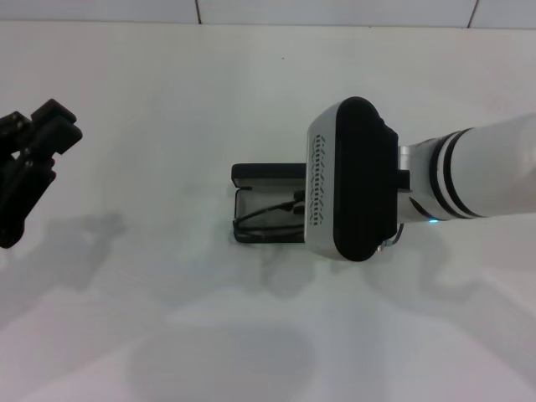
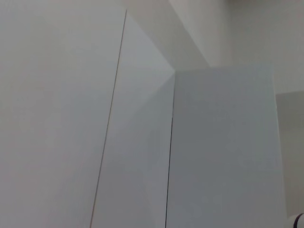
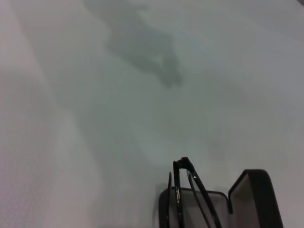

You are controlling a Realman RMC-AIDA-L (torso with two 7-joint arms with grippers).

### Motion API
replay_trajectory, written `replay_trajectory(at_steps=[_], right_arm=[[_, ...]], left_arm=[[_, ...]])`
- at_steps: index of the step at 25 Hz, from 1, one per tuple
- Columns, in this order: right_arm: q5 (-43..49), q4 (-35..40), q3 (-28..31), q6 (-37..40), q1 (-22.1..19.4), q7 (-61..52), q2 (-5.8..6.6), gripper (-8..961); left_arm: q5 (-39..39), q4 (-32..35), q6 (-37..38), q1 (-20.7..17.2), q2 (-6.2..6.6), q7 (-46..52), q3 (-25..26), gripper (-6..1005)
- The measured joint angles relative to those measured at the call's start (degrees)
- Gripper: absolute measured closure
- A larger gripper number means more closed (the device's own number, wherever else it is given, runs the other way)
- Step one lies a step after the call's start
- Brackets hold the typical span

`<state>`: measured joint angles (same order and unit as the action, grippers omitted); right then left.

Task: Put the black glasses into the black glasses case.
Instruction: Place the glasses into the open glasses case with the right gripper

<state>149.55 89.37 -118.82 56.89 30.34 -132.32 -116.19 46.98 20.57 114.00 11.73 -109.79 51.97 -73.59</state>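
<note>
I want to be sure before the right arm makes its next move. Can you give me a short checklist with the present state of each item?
1. Black glasses case lid open: ok.
2. Black glasses over the case tray: ok, partly inside; one end seems to stick up above the rim.
3. Glasses lying flat in the tray: no.
4. Right gripper fingers open or shut: cannot tell, the wrist housing hides them.
5. Left gripper away from the case: ok, at the table's left edge.

No legible text, labels, brands, numbers or signs are visible on any item in the views.
</note>
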Motion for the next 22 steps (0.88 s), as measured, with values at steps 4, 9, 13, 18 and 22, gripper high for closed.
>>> replay_trajectory(at_steps=[4,9,13,18,22], right_arm=[[0.2,-1.2,-0.4,-2.5,-0.6,0.0,0.0,789],[0.9,-2.5,-1.2,-5.5,-1.2,-0.1,0.0,787],[1.0,-2.9,-1.4,-6.7,-1.6,-0.1,0.0,785],[2.1,-3.2,-1.4,-7.2,-2.0,-0.4,0.0,784],[2.4,-3.5,-1.5,-7.2,-2.0,-1.1,0.0,782]], left_arm=[[0.0,0.0,0.0,0.1,-0.06,0.0,0.0,851],[0.0,0.0,0.0,0.1,-0.16,0.0,0.0,851],[-0.1,0.0,0.0,0.0,-0.16,0.0,0.0,851],[-0.1,0.0,0.0,-0.1,-0.16,-0.1,0.0,851],[-0.1,0.0,0.0,-0.2,-0.16,-0.1,0.0,851]])
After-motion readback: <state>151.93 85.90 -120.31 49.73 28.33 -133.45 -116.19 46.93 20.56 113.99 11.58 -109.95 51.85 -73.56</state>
